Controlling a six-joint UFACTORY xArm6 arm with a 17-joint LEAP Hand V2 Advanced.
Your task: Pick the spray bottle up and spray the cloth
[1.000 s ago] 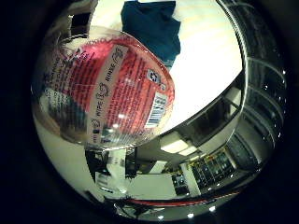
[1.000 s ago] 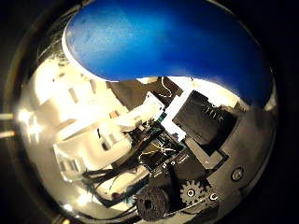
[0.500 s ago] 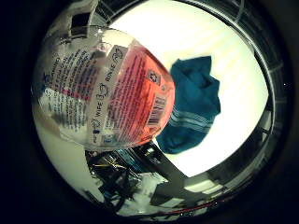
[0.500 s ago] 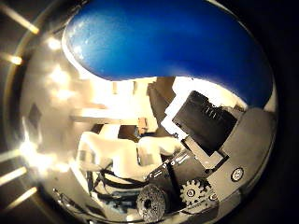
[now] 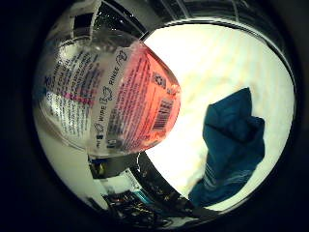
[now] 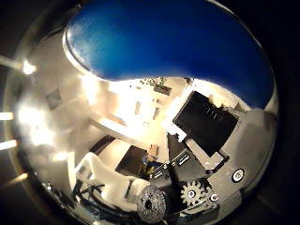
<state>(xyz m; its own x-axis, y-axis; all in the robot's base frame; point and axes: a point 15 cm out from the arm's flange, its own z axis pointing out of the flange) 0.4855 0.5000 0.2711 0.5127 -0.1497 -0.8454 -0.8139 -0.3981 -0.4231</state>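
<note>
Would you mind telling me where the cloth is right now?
The cloth lies crumpled on the white table, seen in the little finger side view beyond the bottle close to the palm.

You've got a white table [image 5: 212,77] as the only support surface. One thing lies directly on it: a dark teal cloth [image 5: 231,150], crumpled and folded over itself, with pale stripes at one end. It sits near the table's edge, where a dark rim runs past.
</note>
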